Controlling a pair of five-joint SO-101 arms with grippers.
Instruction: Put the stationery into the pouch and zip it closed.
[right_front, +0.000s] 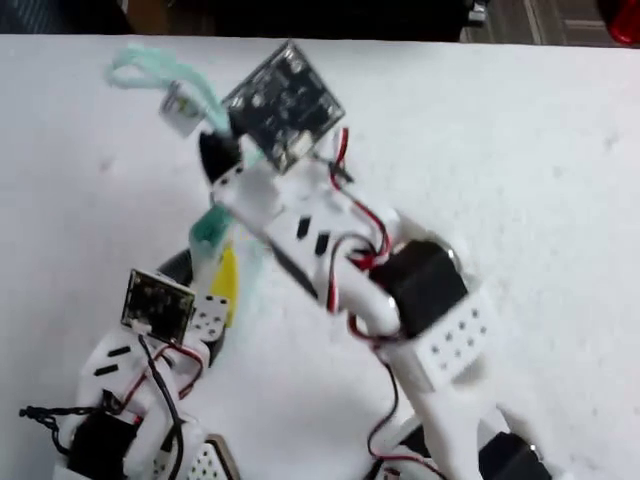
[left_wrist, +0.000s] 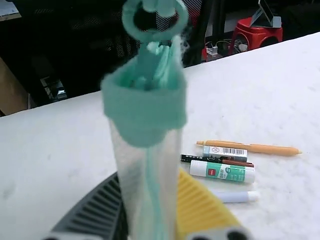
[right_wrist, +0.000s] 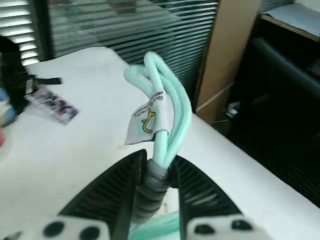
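Observation:
The pouch (left_wrist: 145, 165) is clear with a teal end and hangs upright between the grey and yellow fingers of my left gripper (left_wrist: 150, 181), which is shut on it. Its teal cord loop (right_wrist: 170, 105) carries a white tag (right_wrist: 147, 120). My right gripper (right_wrist: 157, 167) is shut on the grey pull at the base of that cord. From above, the right gripper (right_front: 222, 165) sits just beyond the left gripper (right_front: 222, 278), with the pouch's teal end (right_front: 210, 232) between them. On the table lie an orange pen (left_wrist: 250, 148), a glue stick (left_wrist: 222, 171) and other small stationery.
The white table (right_front: 520, 180) spreads wide to the right of the arms. The right arm crosses over the middle of the table. A printed card (right_wrist: 55, 105) lies near a black object at the table's side. The far table edge drops to dark floor with a red stool (left_wrist: 255, 32).

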